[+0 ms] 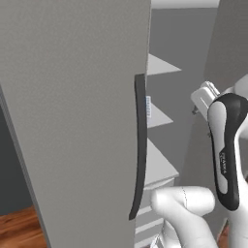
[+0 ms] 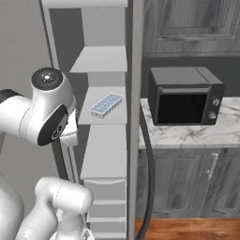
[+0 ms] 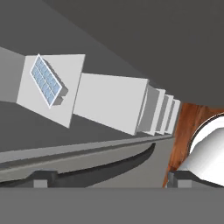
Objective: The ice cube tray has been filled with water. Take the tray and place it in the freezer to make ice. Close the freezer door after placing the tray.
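tray: ice cube tray [image 2: 106,105] flat on a white shelf [image 2: 98,117] inside the freezer [image 2: 89,28], second shelf from top in right base view; sits toward the shelf's right front, long side angled. Also seen in hand view at 10 o'clock [image 3: 47,80], and as a thin sliver past the door edge in left base view [image 1: 148,106].
water: pale blue in the tray's cells [image 2: 108,101], grid fully filled as far as can be told.
freezer door: open; big grey door [image 1: 72,121] covers the left half of left base view, dark curved handle [image 1: 140,145] on its edge. Handle also runs down the door edge in right base view [image 2: 149,159].
gripper: jaws wide apart, nothing between them; two dark finger tips at the bottom of hand view [image 3: 111,178], the dark handle beyond them. Not touching the tray, well apart from it.
drawers: stacked white drawers [image 2: 105,197] below the shelves.
other: black microwave [image 2: 185,96] on marble counter [image 2: 187,133] at 3 o'clock of the freezer; wood floor [image 2: 187,228] below.
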You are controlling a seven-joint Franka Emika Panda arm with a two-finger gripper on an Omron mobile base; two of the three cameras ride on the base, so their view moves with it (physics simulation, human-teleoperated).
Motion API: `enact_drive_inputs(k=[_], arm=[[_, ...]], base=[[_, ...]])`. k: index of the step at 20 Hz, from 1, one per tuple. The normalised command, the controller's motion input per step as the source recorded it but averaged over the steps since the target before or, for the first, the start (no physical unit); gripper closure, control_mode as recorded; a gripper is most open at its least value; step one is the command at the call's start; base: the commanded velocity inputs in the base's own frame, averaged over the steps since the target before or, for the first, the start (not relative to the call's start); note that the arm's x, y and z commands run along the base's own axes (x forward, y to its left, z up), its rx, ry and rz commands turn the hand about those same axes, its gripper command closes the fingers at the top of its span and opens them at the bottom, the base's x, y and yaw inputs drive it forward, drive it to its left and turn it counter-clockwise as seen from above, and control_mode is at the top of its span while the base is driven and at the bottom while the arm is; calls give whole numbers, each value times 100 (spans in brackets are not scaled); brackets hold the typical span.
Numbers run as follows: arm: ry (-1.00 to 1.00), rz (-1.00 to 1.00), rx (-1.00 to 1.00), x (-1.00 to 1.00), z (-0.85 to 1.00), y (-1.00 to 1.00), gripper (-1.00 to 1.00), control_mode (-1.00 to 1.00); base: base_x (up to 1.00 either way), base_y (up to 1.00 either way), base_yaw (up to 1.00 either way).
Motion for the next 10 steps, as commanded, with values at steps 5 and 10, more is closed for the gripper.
enact_drive_inputs(k=[5,10], arm=[[0,0,0,0,0,0,-100,100],[0,0,0,0,0,0,-100,100]], base=[[-66,-1,12],[-44,0,14]])
